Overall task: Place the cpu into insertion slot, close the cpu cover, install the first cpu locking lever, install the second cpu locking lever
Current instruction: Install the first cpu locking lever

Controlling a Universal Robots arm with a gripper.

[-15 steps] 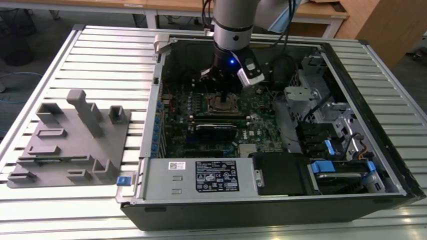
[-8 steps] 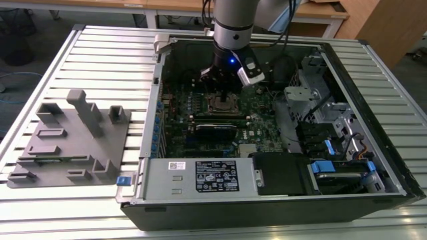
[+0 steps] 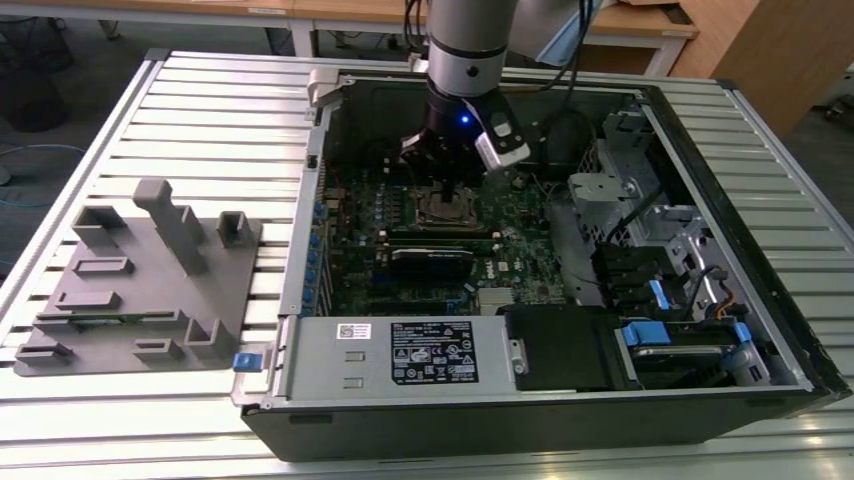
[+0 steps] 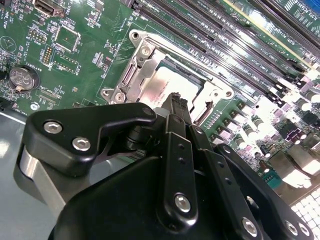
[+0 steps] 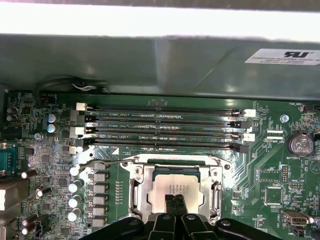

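Note:
The cpu lies flat in the insertion slot on the green motherboard, its silver-grey face up. The cpu cover, a silvery frame, lies down around the chip, also seen in the second wrist view. A thin wire locking lever angles out from the socket's corner. My gripper hangs just over the chip's edge with its two black fingers pressed together, holding nothing. In the exterior view the gripper stands straight above the socket inside the open computer case.
Long black memory slots run beside the socket, with the case's metal wall beyond them. Capacitors and a coin battery flank it. A grey fixture lies on the slatted table at the exterior view's left. A drive cage fills the case's right.

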